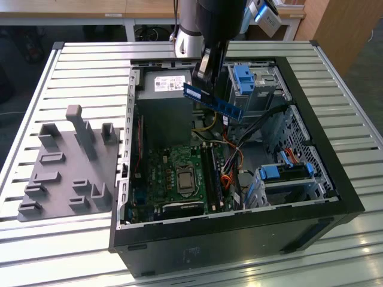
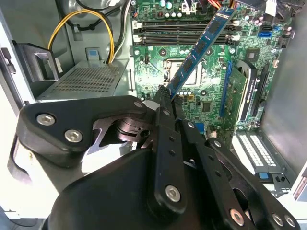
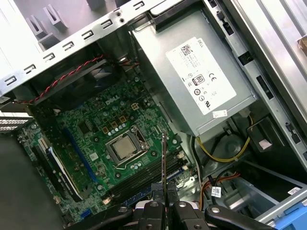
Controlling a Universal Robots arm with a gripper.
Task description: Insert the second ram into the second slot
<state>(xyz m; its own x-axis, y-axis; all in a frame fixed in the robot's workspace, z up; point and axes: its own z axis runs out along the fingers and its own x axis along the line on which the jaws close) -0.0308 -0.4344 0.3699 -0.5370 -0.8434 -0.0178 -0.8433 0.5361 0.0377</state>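
Closest to the lens in both wrist views sits the gripper, its fingers pinched nearly closed near the middle of the second ram. That is the one loose stick in sight. It juts out from the fingertips, well above the CPU socket and touching nothing on the board. In the exterior view it hangs tilted in the air over the open case.

Judging by this, the work stands at the carry-and-line-up stage: the stick is gripped but not yet in a slot. Seating it would call for bringing its long edge level and parallel with the chosen slot, then pressing straight down.

Below, the memory slots run side by side just beside the socket. They look like four, though I cannot count them for sure, nor tell whether one is already filled. There is one socket. One power supply lies near it, off another side than the slots. Light-blue drive-bay clips show at two places, farther from the socket. One grey fixture rests well apart from it, outside the case.
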